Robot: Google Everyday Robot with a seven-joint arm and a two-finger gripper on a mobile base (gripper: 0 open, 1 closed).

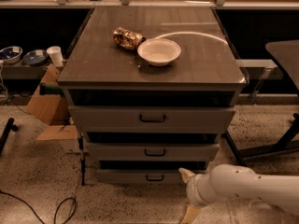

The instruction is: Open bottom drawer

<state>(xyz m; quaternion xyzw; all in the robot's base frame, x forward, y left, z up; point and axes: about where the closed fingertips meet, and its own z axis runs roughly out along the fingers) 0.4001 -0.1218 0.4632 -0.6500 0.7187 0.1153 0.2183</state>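
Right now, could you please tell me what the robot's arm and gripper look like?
The arm is a smooth, white, rounded tube with a ringed collar at the wrist. The gripper, low beside the bottom drawer, has two pale cream, tapered fingers.

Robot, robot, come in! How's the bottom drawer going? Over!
Gripper open, low, right of the handle. Bottom drawer not gripped yet. Nothing between gripper and handle.
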